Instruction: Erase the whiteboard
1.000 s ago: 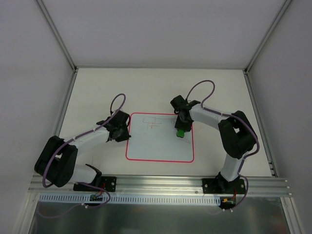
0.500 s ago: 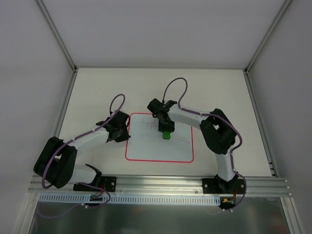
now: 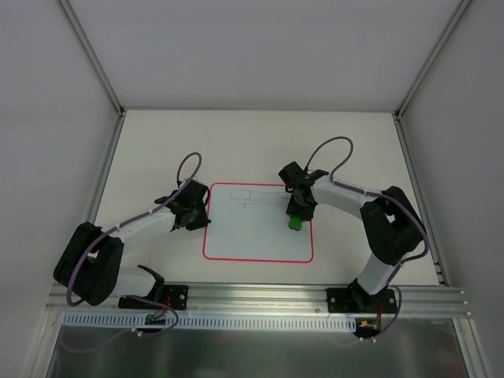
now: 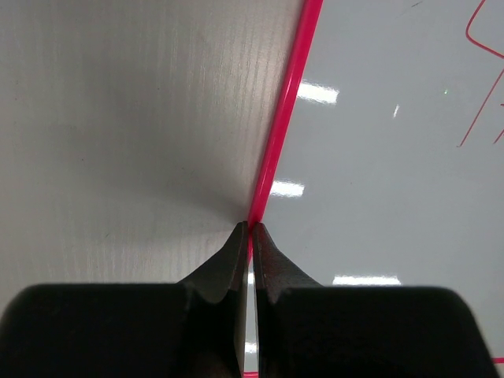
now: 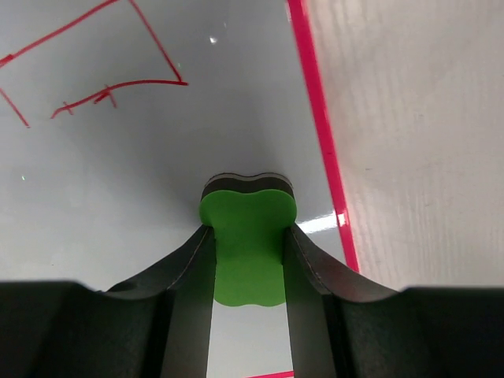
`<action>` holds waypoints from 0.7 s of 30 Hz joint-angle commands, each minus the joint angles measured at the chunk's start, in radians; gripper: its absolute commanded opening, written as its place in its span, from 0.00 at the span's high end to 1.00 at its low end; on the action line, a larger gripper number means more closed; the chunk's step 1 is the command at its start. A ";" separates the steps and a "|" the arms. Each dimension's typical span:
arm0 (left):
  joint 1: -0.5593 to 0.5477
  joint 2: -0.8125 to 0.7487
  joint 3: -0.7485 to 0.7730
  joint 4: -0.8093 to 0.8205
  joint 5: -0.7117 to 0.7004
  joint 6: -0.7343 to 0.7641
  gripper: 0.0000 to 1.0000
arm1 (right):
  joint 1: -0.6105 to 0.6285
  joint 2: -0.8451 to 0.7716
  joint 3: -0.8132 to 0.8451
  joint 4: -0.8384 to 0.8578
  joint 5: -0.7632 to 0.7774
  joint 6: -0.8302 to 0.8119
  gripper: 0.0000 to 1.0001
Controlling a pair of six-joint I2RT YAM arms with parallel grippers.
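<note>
The right fingers (image 5: 183, 279), clamping the green foam eraser (image 5: 248, 236), have swung back to the red-bordered white whiteboard (image 3: 252, 236)'s right edge, leaving red scribbles (image 3: 244, 198); left fingers (image 4: 220, 287) pressed together.

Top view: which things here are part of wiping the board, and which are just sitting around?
In the job: whiteboard; red scribbles on it; green eraser, clamped in the right gripper; left gripper, shut, tips at the board's left border.
Just there: cream table; metal rail at the near edge; purple cables on the arms.
</note>
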 commanded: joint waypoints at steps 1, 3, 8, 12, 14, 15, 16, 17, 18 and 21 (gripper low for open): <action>0.012 0.009 -0.048 -0.125 -0.040 -0.001 1.00 | -0.014 0.023 -0.141 -0.135 0.047 0.038 1.00; 0.014 0.006 -0.050 -0.125 -0.037 -0.001 1.00 | -0.014 0.010 -0.154 -0.133 0.044 0.054 1.00; 0.020 -0.011 -0.059 -0.125 -0.042 -0.004 1.00 | 0.008 0.074 -0.094 -0.091 -0.020 0.018 1.00; 0.032 -0.031 -0.068 -0.129 -0.045 -0.007 1.00 | 0.102 0.199 0.078 -0.122 -0.036 0.015 1.00; 0.037 -0.037 -0.071 -0.132 -0.052 -0.008 1.00 | 0.157 0.255 0.150 -0.133 -0.065 0.015 1.00; 0.041 -0.039 -0.074 -0.134 -0.054 -0.010 1.00 | 0.171 0.301 0.203 -0.132 -0.077 0.015 1.00; 0.043 -0.040 -0.074 -0.137 -0.055 -0.008 1.00 | 0.182 0.318 0.225 -0.132 -0.086 0.013 1.00; 0.044 -0.039 -0.076 -0.139 -0.058 -0.010 1.00 | 0.199 0.332 0.242 -0.133 -0.094 0.016 1.00; 0.046 -0.042 -0.077 -0.140 -0.061 -0.010 1.00 | 0.203 0.341 0.260 -0.132 -0.094 0.018 1.00; 0.049 -0.051 -0.082 -0.149 -0.074 -0.016 1.00 | 0.202 0.339 0.236 -0.132 -0.063 0.018 1.00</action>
